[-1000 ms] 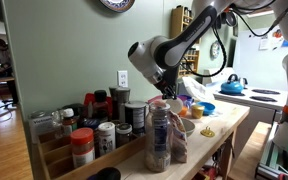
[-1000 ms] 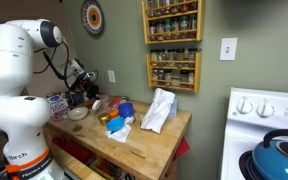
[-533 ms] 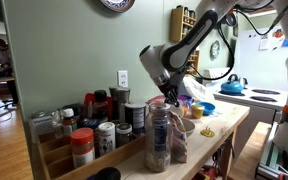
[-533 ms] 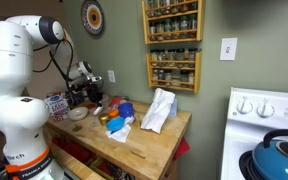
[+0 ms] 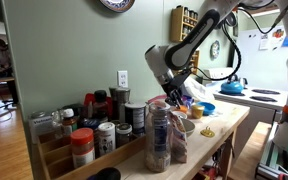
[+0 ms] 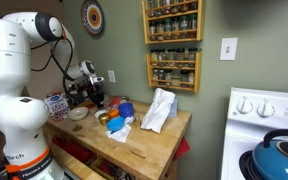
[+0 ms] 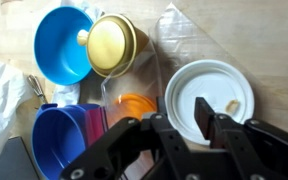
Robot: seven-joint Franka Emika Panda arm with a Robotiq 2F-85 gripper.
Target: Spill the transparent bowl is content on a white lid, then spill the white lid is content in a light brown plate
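Directly under the wrist camera, the gripper (image 7: 214, 114) hangs over the white lid (image 7: 224, 80), jaws partly open; whether they pinch anything I cannot tell. Just beyond the lid lies what looks like the transparent bowl, with the orange dish beside it.

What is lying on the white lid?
One small yellowish piece near the right edge of the white lid; the jaws cover its lower part, so anything there is hidden.

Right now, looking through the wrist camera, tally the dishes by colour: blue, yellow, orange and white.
Blue dishes: 2
Yellow cup: 1
Orange dish: 1
White lid: 1
Total: 5
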